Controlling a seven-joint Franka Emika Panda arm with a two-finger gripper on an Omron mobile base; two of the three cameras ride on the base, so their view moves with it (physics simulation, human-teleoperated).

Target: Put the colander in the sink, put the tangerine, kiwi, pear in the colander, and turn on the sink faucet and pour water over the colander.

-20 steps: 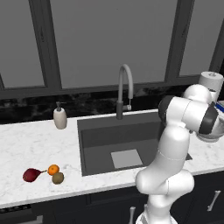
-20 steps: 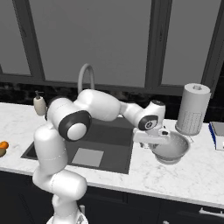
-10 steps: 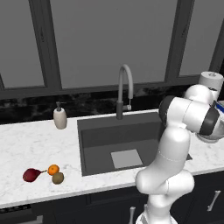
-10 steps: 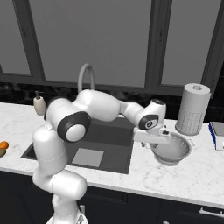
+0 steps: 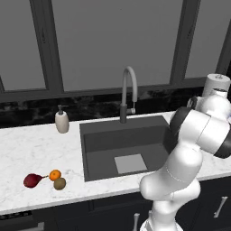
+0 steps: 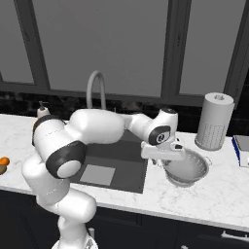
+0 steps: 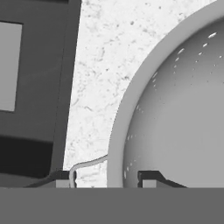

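A: Hand view first: where is the colander (image 7: 175,109)?

B: On the pale marble surface (image 7: 98,65), just right of the sink (image 7: 30,87). Its pale rim curves up through the picture and the perforated inside fills the right part. One thin wire handle loops out from the rim at the bottom.

A: And the claw (image 7: 105,177)?

B: Its two dark tips straddle the rim, one outside by the wire handle, one inside the bowl (image 7: 151,177). The tips are still open and not gripping the colander's rim.

A: Does the right base view agree?

B: Yes. The colander (image 6: 187,168) sits on the surface (image 6: 214,194) to the right of the sink (image 6: 121,160), and the claw (image 6: 163,155) is at its left edge, arm reaching across from the left. Behind the colander stands a paper towel roll (image 6: 215,121), and a blue-edged book (image 6: 241,151) lies at the far right.

A: What of the fruit?

B: In the left base view they lie together on the surface, well left of the sink (image 5: 126,144): the pear (image 5: 31,180) furthest left, the tangerine (image 5: 55,174) beside it, the kiwi (image 5: 59,183) just in front of the tangerine and touching it.

A: And the tap?

B: The faucet (image 5: 127,92) rises behind the sink's back edge, spout arched over the basin. A beige soap dispenser (image 5: 62,121) stands to its left against the dark backsplash.
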